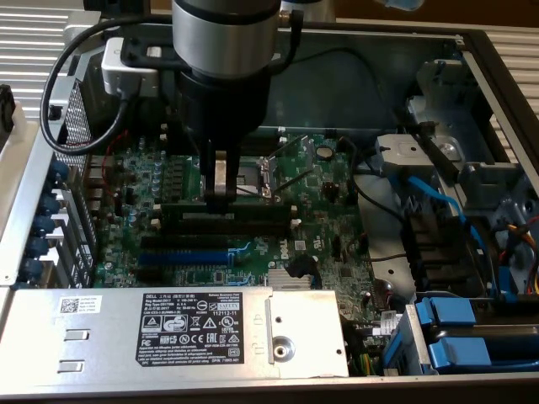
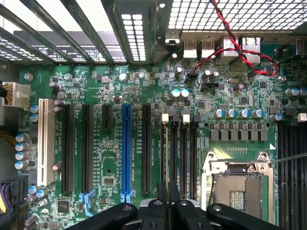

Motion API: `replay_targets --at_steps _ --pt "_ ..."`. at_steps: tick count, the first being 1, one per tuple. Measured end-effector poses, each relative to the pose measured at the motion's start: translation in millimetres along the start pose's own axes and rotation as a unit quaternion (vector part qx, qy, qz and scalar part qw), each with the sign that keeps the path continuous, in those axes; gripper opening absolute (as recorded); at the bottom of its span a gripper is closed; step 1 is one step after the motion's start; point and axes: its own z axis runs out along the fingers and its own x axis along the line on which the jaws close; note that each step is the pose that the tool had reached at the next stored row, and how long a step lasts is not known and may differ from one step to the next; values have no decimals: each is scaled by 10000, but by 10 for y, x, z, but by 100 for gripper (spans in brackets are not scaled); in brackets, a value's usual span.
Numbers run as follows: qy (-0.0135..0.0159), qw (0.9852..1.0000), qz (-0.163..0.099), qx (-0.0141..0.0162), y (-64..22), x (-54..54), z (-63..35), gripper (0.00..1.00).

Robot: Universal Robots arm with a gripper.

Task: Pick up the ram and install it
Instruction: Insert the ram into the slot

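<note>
Arm [image 1: 223,59] vertical, fingers [image 1: 221,172] pinching ram [image 1: 257,204] over slots [image 1: 253,225]

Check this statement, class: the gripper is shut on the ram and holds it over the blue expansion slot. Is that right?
No. The gripper is shut on the ram, but holds it over the long black slots with white end clips, next to the processor socket. The blue expansion slot lies apart, off to one side. The wrist view shows this.

Robotics electronics-assembly lab bench: open grey metal desktop computer case [image 1: 370,50], green motherboard [image 1: 324,198], silver power-supply box [image 1: 109,332] at 7 o'clock, black robot gripper [image 1: 221,195] at 12 o'clock.
</note>
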Motion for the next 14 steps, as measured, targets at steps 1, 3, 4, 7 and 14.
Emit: replay_targets --at_steps 1,3,4,7,14 --pt "-1 10000 -1 1 0 0 2 12" --pt "-1 10000 0 0 3 -1 4 12" --pt "-1 10000 0 0 3 -1 4 12" --pt "-2 10000 0 1 3 -5 9 12" --pt "0 10000 0 0 3 -9 13 12"
